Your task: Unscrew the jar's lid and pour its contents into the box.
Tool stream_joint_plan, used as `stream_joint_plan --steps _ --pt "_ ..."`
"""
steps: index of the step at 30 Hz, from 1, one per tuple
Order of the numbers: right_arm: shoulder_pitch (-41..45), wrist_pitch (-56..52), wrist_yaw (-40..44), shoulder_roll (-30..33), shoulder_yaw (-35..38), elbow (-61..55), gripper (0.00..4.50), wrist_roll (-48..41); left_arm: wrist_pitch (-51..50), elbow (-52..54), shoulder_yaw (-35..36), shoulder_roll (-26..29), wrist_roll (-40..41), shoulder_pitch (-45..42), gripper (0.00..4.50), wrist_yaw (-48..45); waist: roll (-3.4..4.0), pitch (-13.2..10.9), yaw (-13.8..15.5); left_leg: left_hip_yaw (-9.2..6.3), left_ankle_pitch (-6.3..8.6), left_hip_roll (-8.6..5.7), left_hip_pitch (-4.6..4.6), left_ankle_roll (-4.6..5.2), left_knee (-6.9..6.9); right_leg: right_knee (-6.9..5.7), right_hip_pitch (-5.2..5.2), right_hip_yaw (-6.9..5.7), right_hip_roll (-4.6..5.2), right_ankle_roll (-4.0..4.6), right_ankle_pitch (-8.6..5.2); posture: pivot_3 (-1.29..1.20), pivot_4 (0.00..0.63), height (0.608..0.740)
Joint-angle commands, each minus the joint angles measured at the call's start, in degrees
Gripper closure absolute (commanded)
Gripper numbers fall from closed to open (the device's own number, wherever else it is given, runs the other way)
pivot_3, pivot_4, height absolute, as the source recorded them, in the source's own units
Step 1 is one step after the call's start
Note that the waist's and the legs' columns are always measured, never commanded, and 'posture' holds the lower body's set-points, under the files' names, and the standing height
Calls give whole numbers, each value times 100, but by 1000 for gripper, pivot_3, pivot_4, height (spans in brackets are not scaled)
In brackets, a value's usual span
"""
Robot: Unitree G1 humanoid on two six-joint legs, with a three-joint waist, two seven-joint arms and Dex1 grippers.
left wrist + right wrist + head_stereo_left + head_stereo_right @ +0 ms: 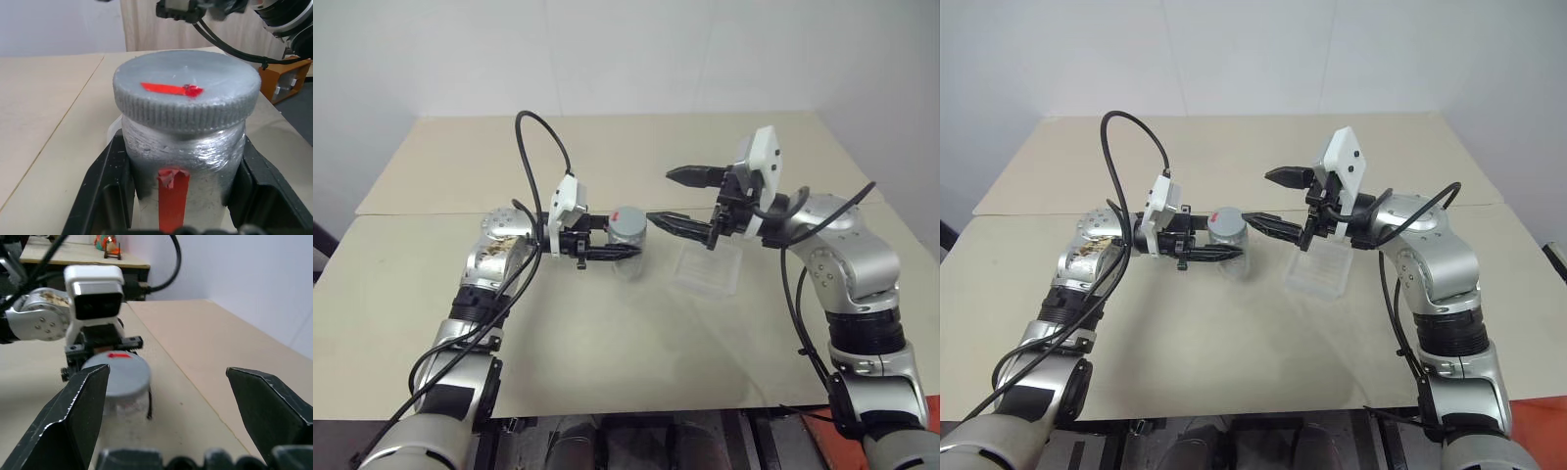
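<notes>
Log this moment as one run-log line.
left gripper: shut on jar | lid: on | right gripper: open, beside lid, not touching | box: on table

Head eyes are looking down over the surface [607, 333]; wrist cameras — facing each other — are sharing the jar [183, 161] up close.

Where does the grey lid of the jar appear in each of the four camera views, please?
Left eye view: the lid sits just left of centre, between the two grippers.
Right eye view: slightly further left.
Left wrist view: large across the upper middle.
Right wrist view: lower left of centre, above the near finger.
Shared landmark: the red mark on the lid's top.
</notes>
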State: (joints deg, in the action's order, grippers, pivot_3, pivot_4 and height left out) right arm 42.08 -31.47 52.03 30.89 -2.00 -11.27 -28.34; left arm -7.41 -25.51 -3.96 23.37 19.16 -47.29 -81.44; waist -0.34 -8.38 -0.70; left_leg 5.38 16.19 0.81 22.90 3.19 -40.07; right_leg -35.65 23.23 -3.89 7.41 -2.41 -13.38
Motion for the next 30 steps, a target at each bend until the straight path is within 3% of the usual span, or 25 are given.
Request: stream_joint_plan --steps 1,14,30 --pt "148 89 -76 -122 -300 -213 34 170 124 57 24 -50 33 -195 2457 43 0 0 -9 0 0 0 0 0 0 0 0 0 0 0 0 0 150 740" --pt "378 170 -154 -534 -573 93 34 518 132 91 40 1 23 -174 2457 17 0 0 0 -1 0 -2 1 0 0 0 0 -1 0 0 0 0 150 740" --pt "278 258 -12 -237 -381 245 34 509 126 81 25 45 19 -193 2457 -11 0 0 -5 0 0 -1 0 0 0 0 0 -1 0 0 0 0 150 740"
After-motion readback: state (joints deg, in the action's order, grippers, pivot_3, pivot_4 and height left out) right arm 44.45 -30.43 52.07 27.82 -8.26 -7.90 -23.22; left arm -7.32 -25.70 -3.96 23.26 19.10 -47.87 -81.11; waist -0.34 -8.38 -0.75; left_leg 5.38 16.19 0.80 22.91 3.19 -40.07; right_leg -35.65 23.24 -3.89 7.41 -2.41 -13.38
